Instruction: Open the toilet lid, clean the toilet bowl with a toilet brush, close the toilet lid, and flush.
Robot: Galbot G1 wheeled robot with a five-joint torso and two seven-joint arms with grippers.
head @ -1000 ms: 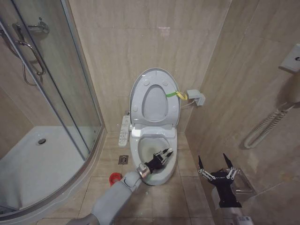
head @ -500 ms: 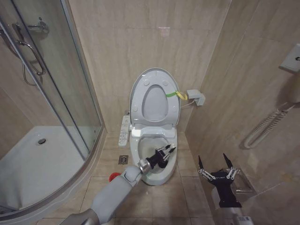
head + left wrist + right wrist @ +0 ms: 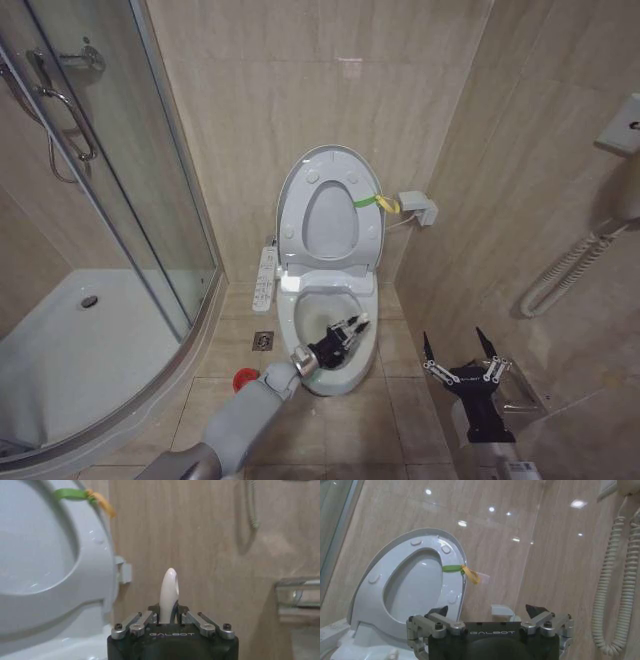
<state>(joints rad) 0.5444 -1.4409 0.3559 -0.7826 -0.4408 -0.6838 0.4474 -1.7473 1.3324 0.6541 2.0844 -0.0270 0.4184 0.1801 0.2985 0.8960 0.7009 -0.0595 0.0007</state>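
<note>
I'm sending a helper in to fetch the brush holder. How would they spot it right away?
Start at the white toilet bowl against the back wall. On the tiled floor at its front corner, toward the glass shower door, just below the square floor drain, sits the brush holder: small, round, and the one red thing there.

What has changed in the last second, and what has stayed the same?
The left gripper, shut on the toilet brush, swung toward the bowl's right rim, then came back over the toilet bowl. The toilet lid stays raised; the right gripper stays parked, fingers open.
</note>
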